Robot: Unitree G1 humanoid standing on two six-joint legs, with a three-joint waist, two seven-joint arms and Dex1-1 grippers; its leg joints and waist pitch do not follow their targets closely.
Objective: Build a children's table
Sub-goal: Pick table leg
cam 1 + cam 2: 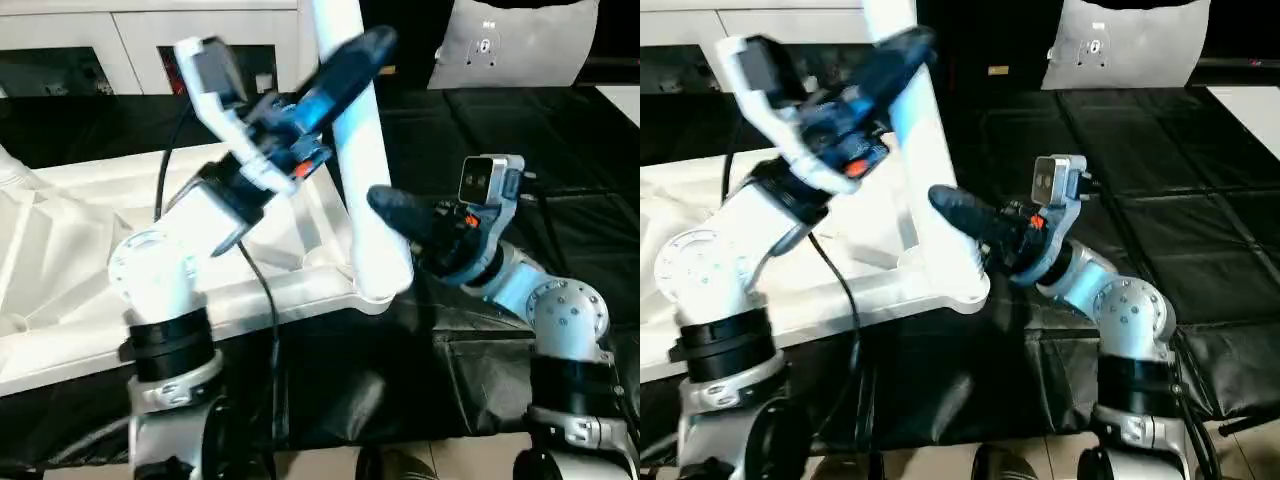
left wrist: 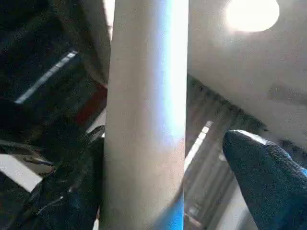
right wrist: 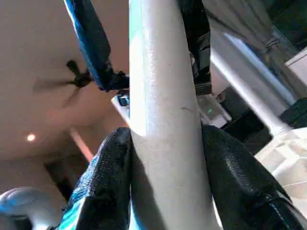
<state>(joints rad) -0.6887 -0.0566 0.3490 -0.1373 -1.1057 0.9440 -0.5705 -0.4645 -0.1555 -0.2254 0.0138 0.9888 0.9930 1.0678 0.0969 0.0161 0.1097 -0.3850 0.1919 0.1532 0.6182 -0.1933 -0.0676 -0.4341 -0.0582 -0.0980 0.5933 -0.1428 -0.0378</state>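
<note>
The children's table top (image 1: 60, 260) lies upside down on the left, its ribbed underside up. One white leg (image 1: 365, 190) stands upright in the near corner socket (image 1: 375, 290). My left gripper (image 1: 345, 75) reaches high around the leg. In the left wrist view one finger (image 2: 268, 182) stands apart from the leg (image 2: 144, 120), so the jaws are open. My right gripper (image 1: 955, 215) holds the leg lower down. In the right wrist view both black fingers (image 3: 110, 177) press against the leg (image 3: 168, 120).
Black matting (image 1: 560, 120) covers the surface to the right and in front of the table top. White cabinets (image 1: 100, 40) line the back left. A white object (image 1: 510, 40) stands at the back right.
</note>
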